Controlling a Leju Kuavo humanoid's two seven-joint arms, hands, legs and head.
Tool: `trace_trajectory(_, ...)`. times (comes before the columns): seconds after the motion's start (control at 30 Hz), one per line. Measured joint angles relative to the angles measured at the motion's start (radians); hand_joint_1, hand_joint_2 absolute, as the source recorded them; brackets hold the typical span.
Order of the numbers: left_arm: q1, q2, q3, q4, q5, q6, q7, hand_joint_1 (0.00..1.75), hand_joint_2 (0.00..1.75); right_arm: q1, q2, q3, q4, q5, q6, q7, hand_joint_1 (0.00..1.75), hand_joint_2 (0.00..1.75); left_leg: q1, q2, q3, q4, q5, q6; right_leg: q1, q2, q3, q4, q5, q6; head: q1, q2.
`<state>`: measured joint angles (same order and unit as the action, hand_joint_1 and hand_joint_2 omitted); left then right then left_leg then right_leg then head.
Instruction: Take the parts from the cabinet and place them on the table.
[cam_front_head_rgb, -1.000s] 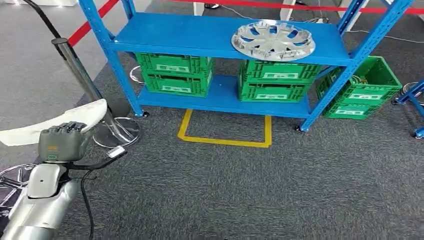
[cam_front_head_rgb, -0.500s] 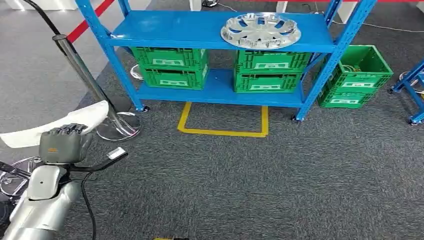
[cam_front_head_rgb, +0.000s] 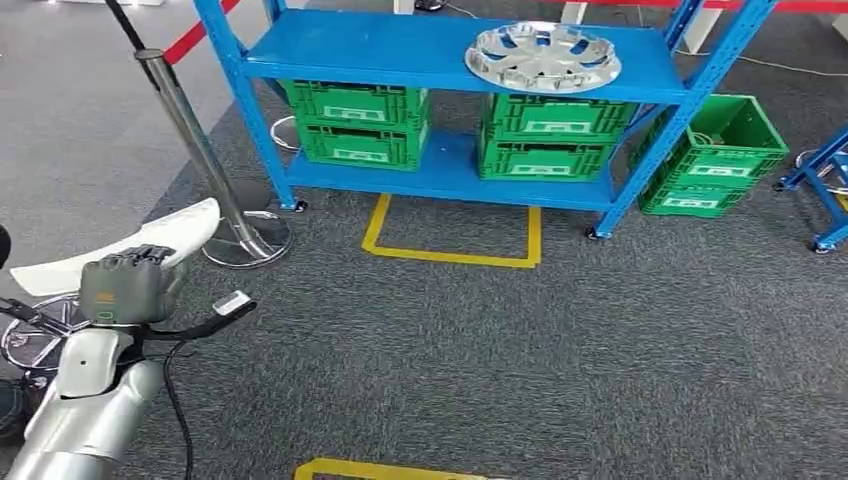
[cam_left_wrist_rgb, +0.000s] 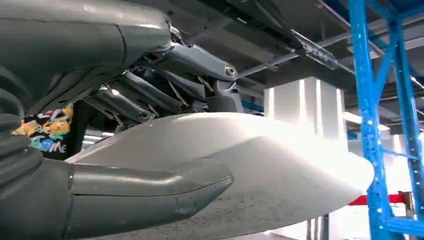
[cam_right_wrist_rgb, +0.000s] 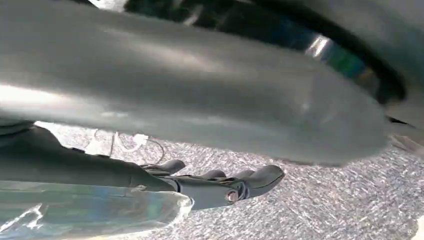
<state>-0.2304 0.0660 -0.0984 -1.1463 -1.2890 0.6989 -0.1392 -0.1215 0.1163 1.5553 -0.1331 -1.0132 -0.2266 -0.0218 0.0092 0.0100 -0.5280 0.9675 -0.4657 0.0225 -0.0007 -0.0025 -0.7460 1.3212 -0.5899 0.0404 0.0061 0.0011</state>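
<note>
My left hand (cam_front_head_rgb: 128, 285) grips a long white curved part (cam_front_head_rgb: 192, 224) at the lower left of the head view, held over the carpet. The left wrist view has the white part (cam_left_wrist_rgb: 280, 165) clamped between the thick thumb (cam_left_wrist_rgb: 150, 195) and the darker fingers (cam_left_wrist_rgb: 150, 95). A silver hubcap (cam_front_head_rgb: 543, 55) lies on the top shelf of the blue cabinet (cam_front_head_rgb: 400, 50) ahead. In the right wrist view my right hand (cam_right_wrist_rgb: 220, 185) shows dark fingers stretched out over the carpet beside something shiny (cam_right_wrist_rgb: 90, 212); whether it holds anything is unclear.
Green crates (cam_front_head_rgb: 360, 122) fill the cabinet's lower shelf, and another green crate (cam_front_head_rgb: 715, 155) stands on the floor to its right. A chrome post (cam_front_head_rgb: 205, 160) with a round base stands ahead on the left. Yellow tape squares (cam_front_head_rgb: 455, 258) mark the grey carpet.
The whole picture has shifted as the camera moved; a yellow tape line has come in at the bottom edge. My left hand still holds the white part the same way.
</note>
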Motion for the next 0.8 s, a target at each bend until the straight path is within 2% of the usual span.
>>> trace_trajectory(0.03,0.000,0.000,0.000,0.000,0.000,0.000,0.000,1.61,1.75,0.000,0.000,0.000,0.000,0.000,0.000,0.000,0.00,0.00,0.000,0.000,-0.002,0.000,0.001,-0.001,0.000,0.000,0.016,-0.017,0.017,0.000,0.001,0.000)
trace_trajectory(0.07,0.000,0.000,0.000,0.000,0.000,0.000,0.000,1.61,1.75,-0.001,0.000,0.000,0.000,0.000,0.000,0.000,0.00,0.00,0.000,-0.001,-0.001,0.001,0.002,-0.002,0.000,0.000,0.055,-0.078,0.053,-0.002,0.001,0.000)
trace_trajectory(0.13,0.000,-0.002,0.000,0.000,0.000,0.000,0.000,1.61,1.75,0.000,0.000,0.000,0.000,0.000,0.000,0.002,0.00,0.00,0.000,-0.002,0.003,0.002,0.002,-0.005,0.000,0.000,0.163,-0.273,0.139,-0.011,0.001,0.000)
trace_trajectory(0.17,0.000,-0.002,0.000,0.000,0.000,0.000,0.000,1.61,1.75,-0.001,0.000,0.000,0.000,0.000,0.000,0.002,0.00,0.00,-0.001,-0.002,-0.001,0.002,0.003,-0.008,0.001,0.002,0.185,-0.313,0.125,-0.018,0.000,0.000)
trace_trajectory(0.2,-0.003,-0.002,0.000,0.000,0.000,0.000,0.000,1.61,1.75,-0.001,0.000,0.000,0.000,0.000,0.000,0.002,0.00,0.00,-0.007,-0.003,-0.010,0.010,0.005,-0.016,0.002,0.002,0.195,-0.330,0.130,-0.022,-0.001,0.000)
trace_trajectory(0.23,-0.003,-0.002,0.000,0.000,0.000,0.000,0.000,1.61,1.75,-0.001,0.000,0.000,0.000,0.000,0.000,0.002,0.00,0.00,-0.011,-0.003,-0.022,0.018,0.004,-0.017,-0.002,0.002,0.192,-0.340,0.125,-0.024,-0.001,0.000)
trace_trajectory(0.27,-0.001,-0.002,0.000,0.000,0.000,0.000,0.000,1.61,1.75,0.002,0.000,0.000,0.000,0.000,0.000,0.004,0.00,0.00,-0.010,-0.003,-0.026,0.018,0.009,-0.008,-0.001,0.003,0.187,-0.337,0.126,-0.023,-0.004,0.000)
trace_trajectory(0.37,-0.002,-0.003,0.000,0.000,0.000,0.000,-0.001,1.61,1.75,0.003,0.000,0.000,0.000,0.000,0.000,0.003,0.00,0.00,-0.008,-0.003,-0.026,0.016,0.011,-0.010,0.002,0.004,0.183,-0.334,0.126,-0.024,-0.002,0.000)
trace_trajectory(0.6,-0.004,-0.002,0.000,0.000,0.003,0.000,-0.002,1.61,1.75,0.000,0.000,0.000,0.000,0.004,0.000,0.003,0.00,0.00,-0.004,-0.003,-0.031,0.011,0.021,-0.028,0.007,0.002,0.175,-0.328,0.130,-0.037,-0.002,0.000)
trace_trajectory(0.7,-0.008,-0.003,0.000,0.000,0.004,-0.001,-0.003,1.61,1.75,0.000,0.000,0.000,0.000,0.008,0.002,0.003,0.00,0.00,-0.004,-0.003,-0.035,0.012,0.025,-0.033,0.007,0.002,0.171,-0.328,0.133,-0.041,-0.001,0.000)
trace_trajectory(0.8,-0.018,-0.003,0.000,0.000,0.003,-0.008,-0.008,1.61,1.75,0.000,0.000,0.000,0.000,0.016,0.005,0.003,0.00,0.00,-0.004,-0.003,-0.038,0.012,0.027,-0.034,0.007,0.002,0.169,-0.328,0.137,-0.041,-0.001,0.000)
